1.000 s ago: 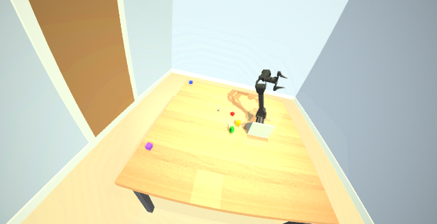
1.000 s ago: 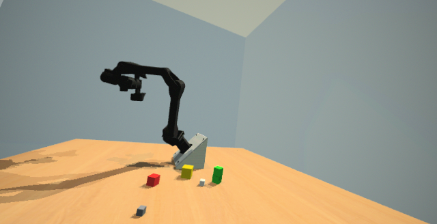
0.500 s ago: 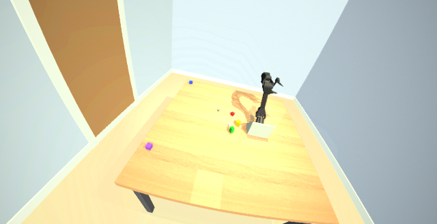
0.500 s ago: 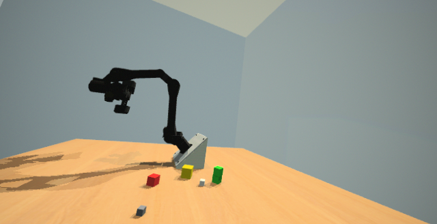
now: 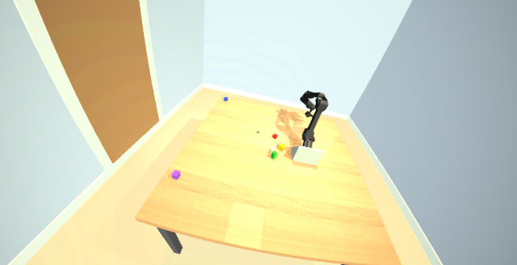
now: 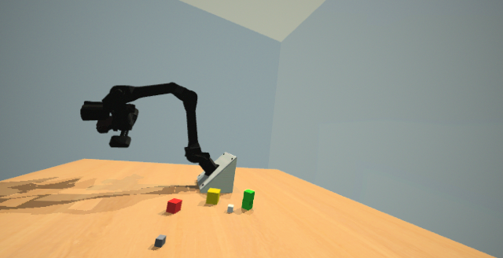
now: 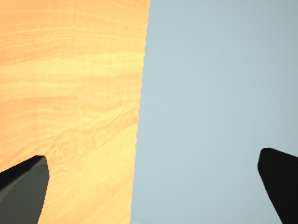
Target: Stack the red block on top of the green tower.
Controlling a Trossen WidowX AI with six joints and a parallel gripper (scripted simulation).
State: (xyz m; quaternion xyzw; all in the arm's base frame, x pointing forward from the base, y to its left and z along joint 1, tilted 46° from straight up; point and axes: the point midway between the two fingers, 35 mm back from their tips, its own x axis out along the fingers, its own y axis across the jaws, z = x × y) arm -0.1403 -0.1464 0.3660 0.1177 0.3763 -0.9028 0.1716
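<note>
Since the black six-joint arm (image 5: 314, 124) (image 6: 191, 120) reaches out well apart from the green block tower (image 5: 274, 155) (image 6: 247, 200), swing it back on a high path, clear of the tower. Gripper (image 5: 309, 113) (image 6: 111, 134) (image 7: 157, 165) is spread wide, nothing in it. Tower looks like two blocks, upright; don't brush it. Yellow cube (image 5: 282, 147) (image 6: 213, 196) is near the tower, so watch finger clearance. Red block (image 5: 275, 136) (image 6: 174, 205) sits on the table, farther from the tower than the yellow. Center over it, line fingers up with its faces, descend straight, then close.

Views: top alone shows the purple cube (image 5: 176, 174) and the small blue block (image 5: 225, 98), both well apart from the tower. Exterior shows the tower's height and gripper well above tower level; wrist has both fingertips, no tower or red block.
</note>
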